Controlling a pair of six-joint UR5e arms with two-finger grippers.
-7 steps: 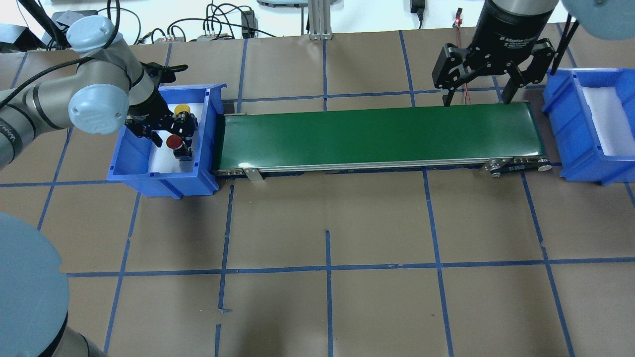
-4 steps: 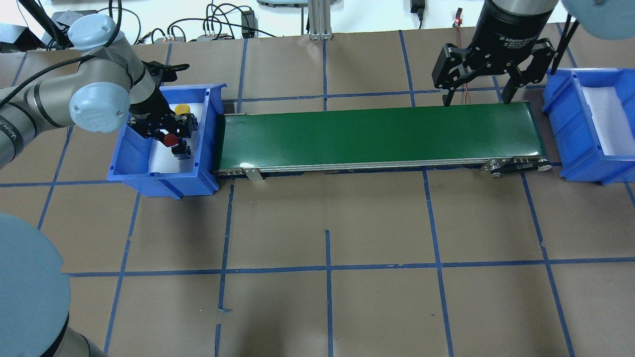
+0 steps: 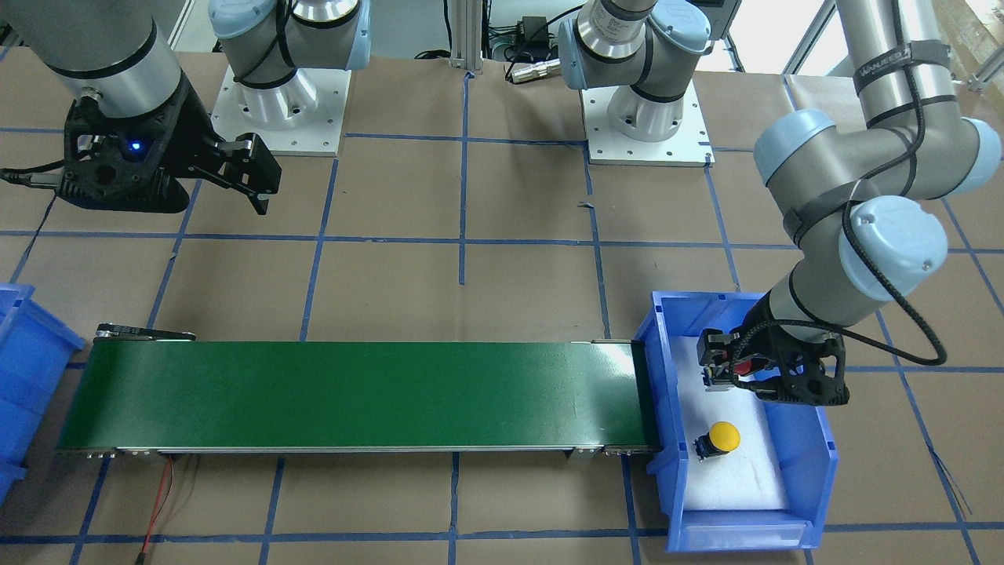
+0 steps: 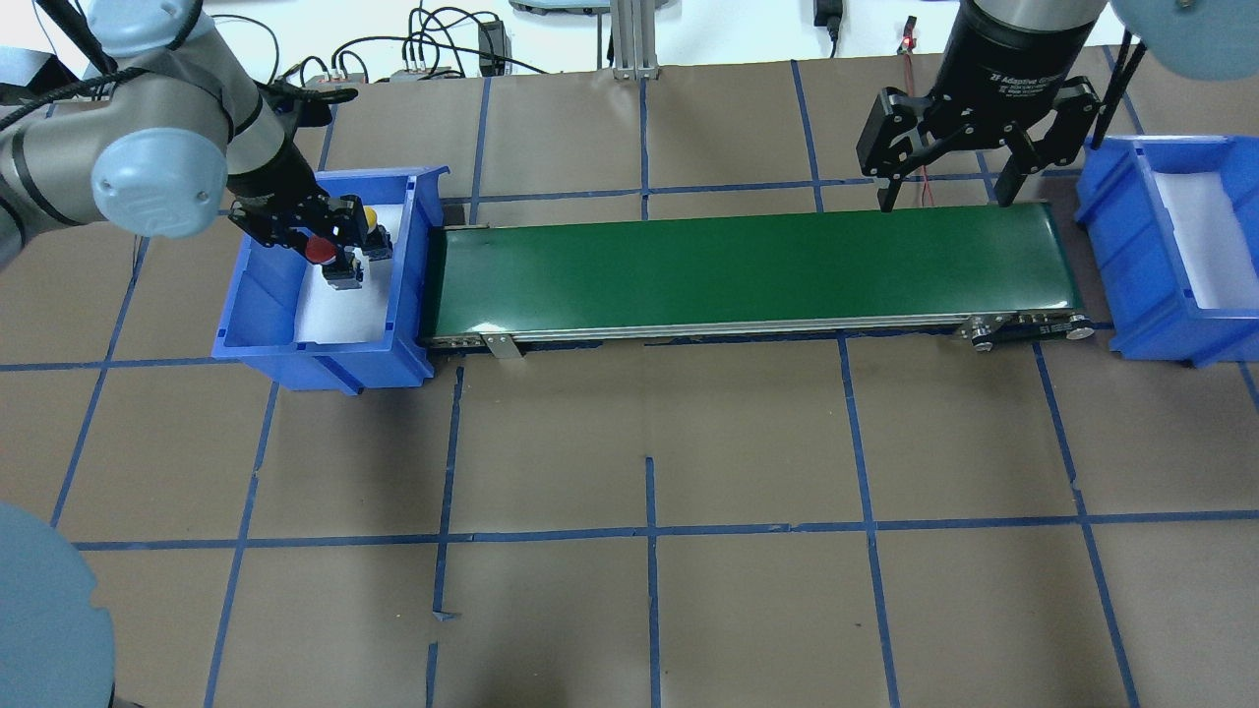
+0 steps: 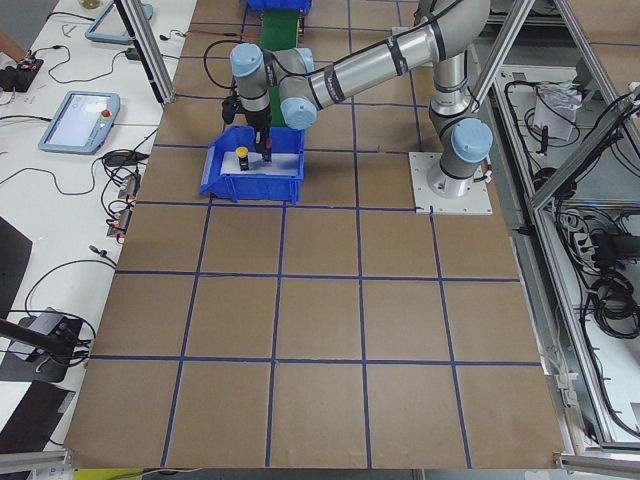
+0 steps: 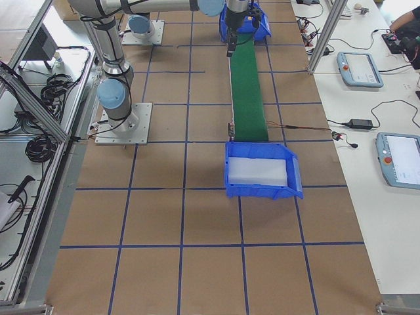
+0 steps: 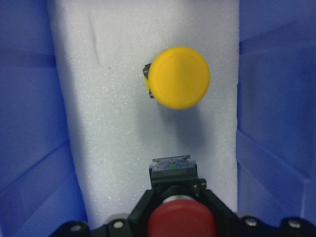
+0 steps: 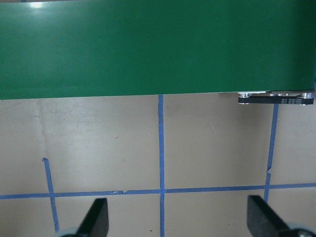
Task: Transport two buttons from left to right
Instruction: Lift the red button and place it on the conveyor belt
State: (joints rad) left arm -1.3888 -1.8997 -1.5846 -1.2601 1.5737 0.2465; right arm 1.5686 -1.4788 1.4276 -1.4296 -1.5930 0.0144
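Overhead half hides the yellow button [image 7: 178, 78]; I see its round cap whole from the wrist. Left fingers [image 7: 141, 211] hold the red button [image 7: 181, 220]; right fingers [image 8: 97, 217] stand wide.

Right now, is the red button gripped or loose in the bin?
Gripped: the left gripper is shut on the red button, clamping its cap on both sides.
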